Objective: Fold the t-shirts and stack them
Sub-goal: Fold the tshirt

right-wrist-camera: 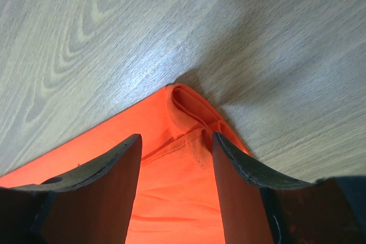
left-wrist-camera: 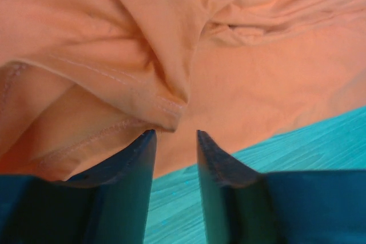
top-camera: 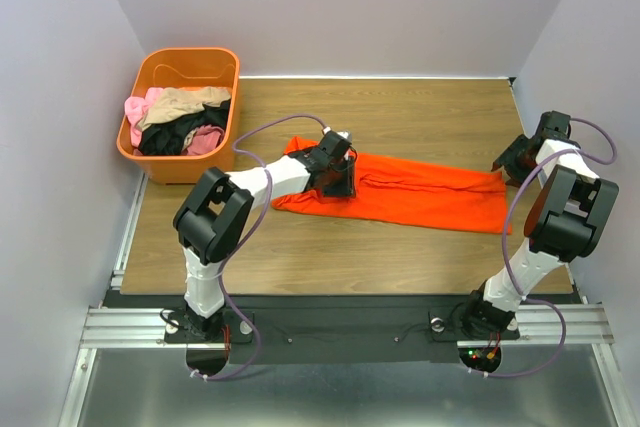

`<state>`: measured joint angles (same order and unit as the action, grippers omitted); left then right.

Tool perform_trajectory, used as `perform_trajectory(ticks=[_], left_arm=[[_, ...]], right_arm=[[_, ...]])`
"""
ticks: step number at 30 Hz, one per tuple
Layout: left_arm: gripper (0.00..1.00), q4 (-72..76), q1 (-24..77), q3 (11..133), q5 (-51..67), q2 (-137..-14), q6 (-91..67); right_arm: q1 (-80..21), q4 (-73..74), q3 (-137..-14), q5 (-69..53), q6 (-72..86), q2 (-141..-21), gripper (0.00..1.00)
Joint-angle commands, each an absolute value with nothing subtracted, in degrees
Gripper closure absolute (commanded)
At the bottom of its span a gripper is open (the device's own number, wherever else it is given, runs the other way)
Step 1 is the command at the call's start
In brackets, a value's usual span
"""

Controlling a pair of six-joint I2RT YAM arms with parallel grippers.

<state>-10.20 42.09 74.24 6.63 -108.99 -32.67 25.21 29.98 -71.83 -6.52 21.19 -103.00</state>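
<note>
Orange tub [top-camera: 175,165] at far-left of table [top-camera: 400,112], holding a shirt heap [top-camera: 185,122] of pink, tan and black. Orange-red tee [top-camera: 430,202] lies mid-table, folded into 1 long strip. Left gripper [left-wrist-camera: 174,135] bent down on tee's left end, jaws apart, hem fold just off the tips. Right gripper [right-wrist-camera: 174,141] low over tee's right corner, jaws apart, straddling it.

1. Top: high, from near edge, down on whole desk [top-camera: 330,257].
2. Left wrist: past its jaws, close on tee [left-wrist-camera: 257,84].
3. Right wrist: likewise, tee's corner. Tee in all three.
</note>
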Motion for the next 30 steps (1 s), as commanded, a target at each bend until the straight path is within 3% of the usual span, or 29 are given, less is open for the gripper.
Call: perform_trajectory(ticks=[1,9,20,30], left_arm=[[0.49,-12.7,43.2,76.1,6.8,-103.5,-30.9],[0.39,-15.9,42.5,82.5,-2.4,-99.0,-25.7],[0.38,-15.5,40.5,93.1,-9.5,-114.6,-22.9],[0.38,-13.6,40.5,81.6,-8.4,-109.4,-24.2]], right_arm=[[25.6,29.2,-72.2,-6.9,20.5,-102.0,0.42],[25.6,29.3,-72.6,-6.9,20.3,-102.1,0.42],[25.6,29.3,-72.3,-7.9,20.3,-101.0,0.42],[25.6,29.2,-72.1,-8.0,20.3,-100.8,0.42]])
